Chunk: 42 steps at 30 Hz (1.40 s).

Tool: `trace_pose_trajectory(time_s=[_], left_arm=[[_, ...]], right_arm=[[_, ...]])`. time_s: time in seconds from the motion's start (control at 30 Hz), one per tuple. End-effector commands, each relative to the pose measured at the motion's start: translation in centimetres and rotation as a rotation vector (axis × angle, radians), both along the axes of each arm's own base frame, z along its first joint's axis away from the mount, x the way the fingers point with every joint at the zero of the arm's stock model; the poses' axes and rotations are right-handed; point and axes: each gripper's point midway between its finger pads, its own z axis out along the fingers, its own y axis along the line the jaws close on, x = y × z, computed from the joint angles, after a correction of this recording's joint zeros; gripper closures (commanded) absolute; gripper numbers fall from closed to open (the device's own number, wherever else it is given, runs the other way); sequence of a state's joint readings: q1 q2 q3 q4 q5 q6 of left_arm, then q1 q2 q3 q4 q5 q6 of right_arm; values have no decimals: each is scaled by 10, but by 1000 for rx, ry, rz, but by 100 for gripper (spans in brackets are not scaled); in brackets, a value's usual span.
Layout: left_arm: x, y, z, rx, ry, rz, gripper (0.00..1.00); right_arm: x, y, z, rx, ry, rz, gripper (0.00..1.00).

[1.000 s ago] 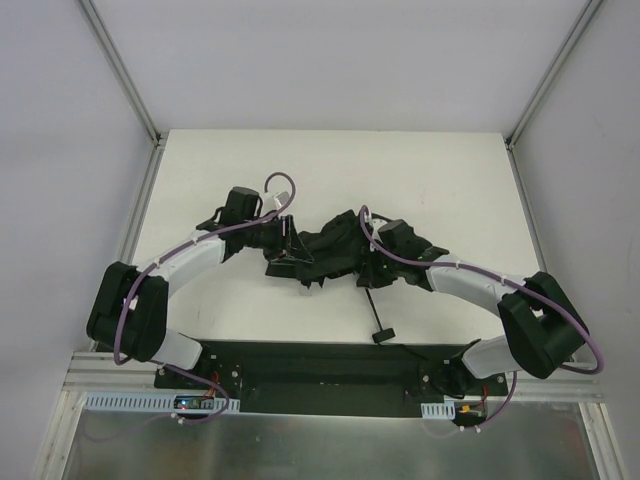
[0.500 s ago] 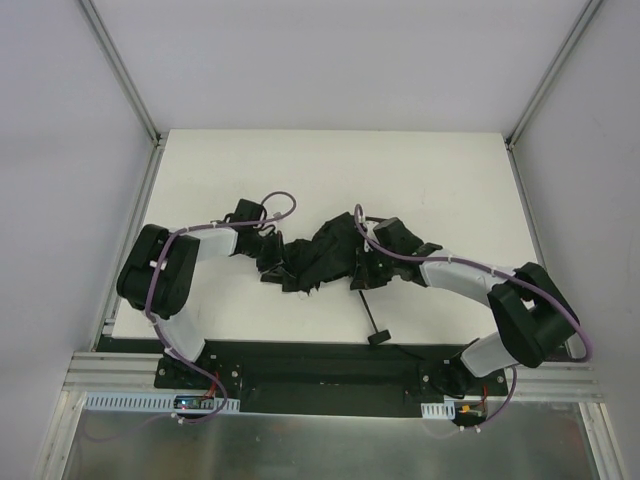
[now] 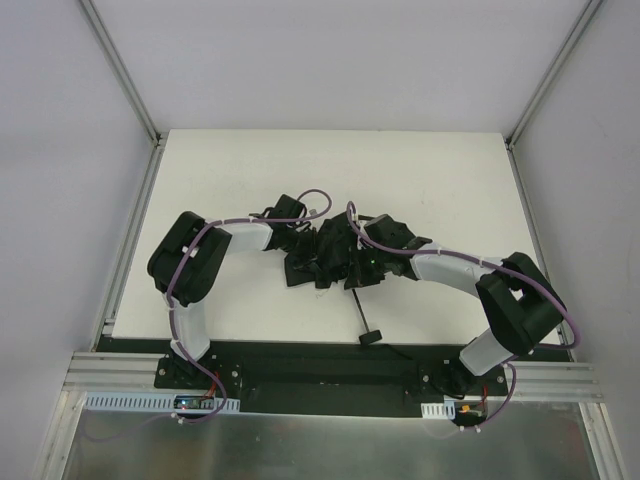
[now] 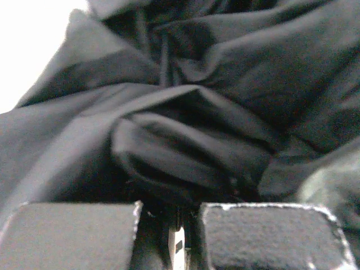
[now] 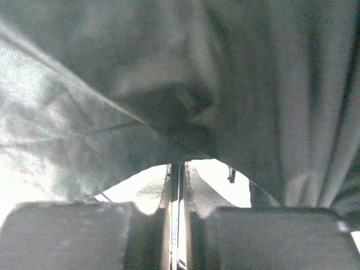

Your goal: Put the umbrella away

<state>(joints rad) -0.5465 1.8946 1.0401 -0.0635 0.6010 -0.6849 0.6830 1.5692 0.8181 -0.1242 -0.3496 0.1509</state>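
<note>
Umbrella [image 3: 325, 255] crumpled on the bench [image 3: 450, 180], not yet put away.
Left pincer [image 4: 170, 220] and right pincer [image 5: 179, 220], both closed together, press into its loose canopy [image 4: 191, 107]; shaft [image 3: 358, 310] extended; collapsing and stowing remain.

Black umbrella [image 3: 325, 260], white table [image 3: 250, 170]
The fabric in front of the left gripper [image 4: 169, 230] is plain black with a grey shine; the left arm [image 3: 240, 236] behind it is white and black.

Crumpled black fabric umbrella [image 3: 325, 255] mid-table [image 3: 450, 180]; thin shaft [image 3: 358, 310] slanting toward near edge, ending in knob handle [image 3: 371, 337].
</note>
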Motion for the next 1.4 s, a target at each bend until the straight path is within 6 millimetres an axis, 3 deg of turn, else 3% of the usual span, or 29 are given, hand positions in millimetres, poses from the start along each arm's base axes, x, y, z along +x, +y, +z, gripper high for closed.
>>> trace_pose_trajectory(time_s=[0.0, 0.13, 0.27, 0.33, 0.43, 0.5, 0.67, 0.77, 0.87, 1.17, 1.37], left_arm=[[-6, 11, -11, 3, 22, 7, 100], [-12, 15, -15, 8, 20, -9, 100], [-14, 18, -17, 16, 7, -18, 100], [-14, 17, -17, 13, 10, -21, 100], [-15, 19, -18, 22, 6, -15, 100], [-16, 19, -19, 22, 11, -16, 100], [-19, 20, -21, 22, 21, -14, 100], [-20, 22, -22, 29, 19, -8, 100], [-21, 22, -21, 24, 22, 3, 100], [-24, 25, -22, 19, 16, 23, 100], [-24, 25, -23, 12, 17, 31, 100]], right_arm=[[2, 12, 20, 35, -17, 20, 81], [-12, -5, 47, -10, -8, 27, 44], [-32, -26, 88, -32, -33, 53, 15], [-30, -38, 105, -21, -68, 24, 2], [-11, -56, 115, -4, -104, -20, 4], [8, -61, 106, -25, -91, -17, 4], [51, -46, 99, -39, -125, 40, 4], [65, -33, 92, -17, -113, 69, 4], [64, -16, 85, -3, -93, 108, 4], [79, -5, 40, -208, -283, 41, 4], [70, 10, 18, -205, -272, 153, 4]])
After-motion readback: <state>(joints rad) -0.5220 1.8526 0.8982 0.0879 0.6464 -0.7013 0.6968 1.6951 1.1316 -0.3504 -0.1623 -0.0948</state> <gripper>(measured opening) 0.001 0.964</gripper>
